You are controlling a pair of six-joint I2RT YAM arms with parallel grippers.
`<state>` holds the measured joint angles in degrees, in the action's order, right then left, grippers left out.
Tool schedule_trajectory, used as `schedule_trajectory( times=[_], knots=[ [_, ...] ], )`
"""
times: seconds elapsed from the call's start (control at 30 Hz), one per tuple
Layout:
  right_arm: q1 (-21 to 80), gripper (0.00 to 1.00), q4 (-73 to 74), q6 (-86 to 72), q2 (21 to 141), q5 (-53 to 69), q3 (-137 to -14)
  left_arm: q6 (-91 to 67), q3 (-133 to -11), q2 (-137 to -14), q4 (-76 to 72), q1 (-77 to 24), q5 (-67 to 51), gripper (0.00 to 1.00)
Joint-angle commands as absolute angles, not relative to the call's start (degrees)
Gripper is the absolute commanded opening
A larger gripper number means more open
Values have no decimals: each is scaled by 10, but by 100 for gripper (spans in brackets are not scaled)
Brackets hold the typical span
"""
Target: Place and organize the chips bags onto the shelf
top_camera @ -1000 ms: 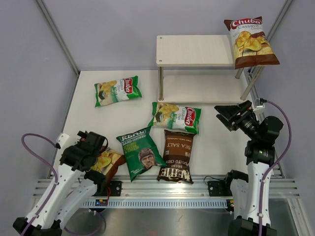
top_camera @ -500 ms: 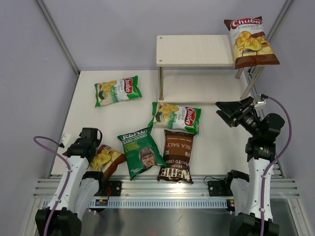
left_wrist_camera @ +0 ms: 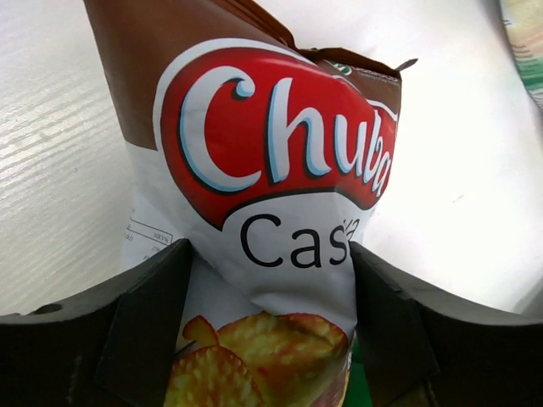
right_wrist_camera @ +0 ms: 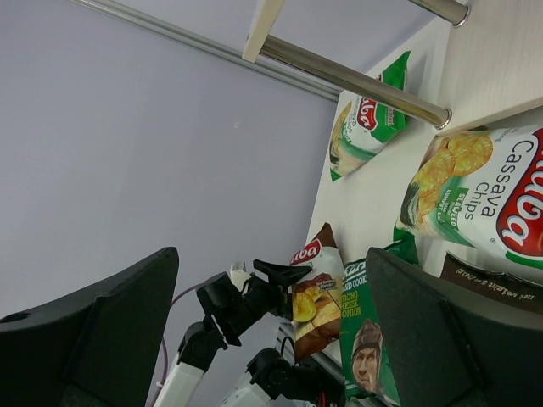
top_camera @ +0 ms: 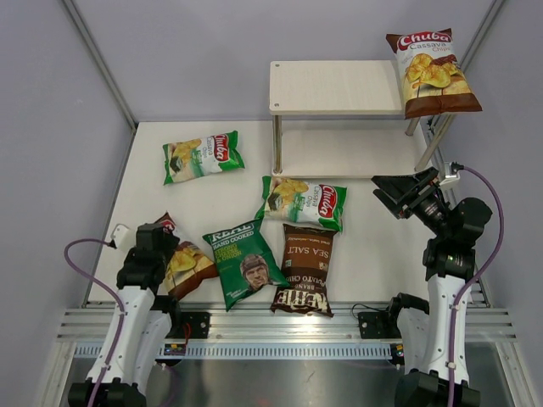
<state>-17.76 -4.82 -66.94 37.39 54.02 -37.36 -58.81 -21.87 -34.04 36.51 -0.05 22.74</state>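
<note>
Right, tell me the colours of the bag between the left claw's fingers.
Bag: brown top, white body, red logo; left wrist view shows it best.

**Robot test cell, laboratory type.**
- Enclosure: plain pale grey wall panels on three sides. Bare aluminium struts join them and run up to the top corners of the frame.
- Work surface: flat white table, mid-frame.
- Bottom edge: slotted aluminium rail above a brushed steel plate. Two white robot arms are bolted to it, left arm and right arm, each trailing a purple cable.
- Props: small two-tier shelf, upper right. Retail snack bags are scattered over the table.
</note>
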Motion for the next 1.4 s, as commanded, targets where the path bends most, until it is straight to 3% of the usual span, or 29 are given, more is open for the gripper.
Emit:
schedule_trajectory(
  times=[0.0, 0.03, 0.07, 0.2, 0.3, 0.73, 0.93, 1.03, 1.2, 1.37],
  knots=[
    [-174, 99, -65, -672, 361, 533, -372, -577, -220, -315, 362, 0, 205, 72],
    [-174, 99, -65, -671, 359, 532, -371, -577, -222, -301, 364, 0, 207, 69],
    [-174, 99, -64, -672, 358, 531, -369, -573, -225, -294, 362, 0, 205, 59],
    [-174, 99, -63, -671, 359, 530, -366, -569, -230, -282, 348, 0, 189, 35],
    [-174, 99, -63, -670, 365, 531, -366, -569, -248, -288, 354, -1, 184, 25],
    [-155, 100, -150, -725, 401, 555, -348, -531, -427, -282, 442, 0, 160, 7],
    [-121, 99, -189, -746, 416, 563, -358, -540, -502, -278, 444, 0, 113, 6],
    [-58, 99, -205, -740, 421, 536, -361, -563, -526, -286, 405, -1, 42, 6],
    [236, 100, -199, -634, 453, 345, -376, -624, -544, -339, 312, -4, -94, 5],
    [433, 97, -336, -579, 487, 106, -324, -703, -571, -352, 245, -43, -77, 5]
  ],
)
